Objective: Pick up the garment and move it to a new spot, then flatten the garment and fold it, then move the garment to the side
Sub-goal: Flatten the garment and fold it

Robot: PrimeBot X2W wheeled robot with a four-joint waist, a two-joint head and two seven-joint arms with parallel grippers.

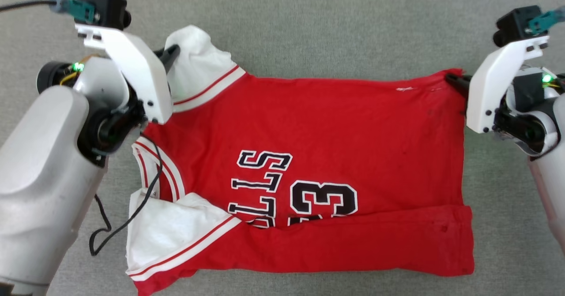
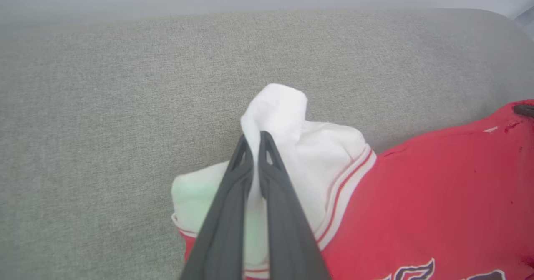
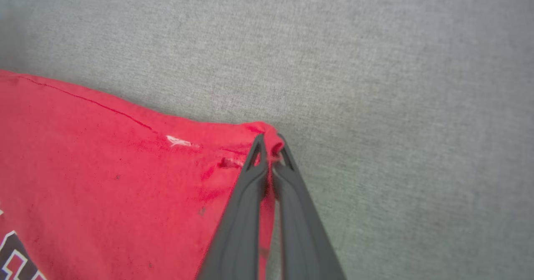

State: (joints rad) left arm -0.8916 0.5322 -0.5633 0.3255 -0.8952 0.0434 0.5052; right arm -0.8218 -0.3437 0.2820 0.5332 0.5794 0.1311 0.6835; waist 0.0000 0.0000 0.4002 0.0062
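Note:
The garment (image 1: 335, 124), a red jersey with white sleeves and black-and-white lettering with the number 23, lies spread on a grey fabric surface with its collar to the left. Its near edge is folded up over the lower part of the print. My left gripper (image 1: 173, 51) is shut on the far white sleeve (image 2: 292, 117), pinching a bunched peak of cloth between its fingers (image 2: 233, 196). My right gripper (image 1: 452, 80) is shut on the far right hem corner (image 3: 271, 140) of the garment (image 3: 104, 167).
A grey fabric surface (image 1: 309, 22) stretches around the jersey on all sides. A thin black cable (image 1: 132, 207) hangs from my left arm across the collar and the near white sleeve (image 1: 172, 230). The surface's rounded far edge (image 2: 479, 13) appears in the left wrist view.

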